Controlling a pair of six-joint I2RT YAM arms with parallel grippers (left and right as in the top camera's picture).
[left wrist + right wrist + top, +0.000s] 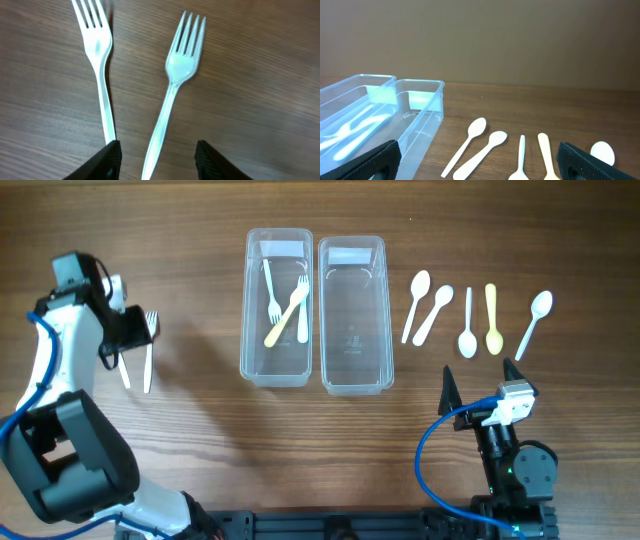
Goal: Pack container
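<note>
Left pincer [157, 161]: upper left of the overhead view, fingers apart, clamped on nothing; only its two tips show at the bottom edge of its wrist view.
Loose forks [175, 82]: two, white, lying side by side beneath it. The right one's handle runs between the tips and off the frame. The left one's handle end hides behind the left tip, and the top edge cuts its tines.
Left container [245, 310]: upper middle, clear. It holds packed forks [272, 292] and a yellowish piece [284, 317], overlapping; the piece's head is hard to read.
Right container [385, 310]: beside the first; whether they touch, I cannot tell.
Spoons [433, 315]: five, upper right, on the table [330, 450]; the right wrist view crops some of them.
Right pincer [481, 385]: lower right, fingers wide apart, holding nothing.
</note>
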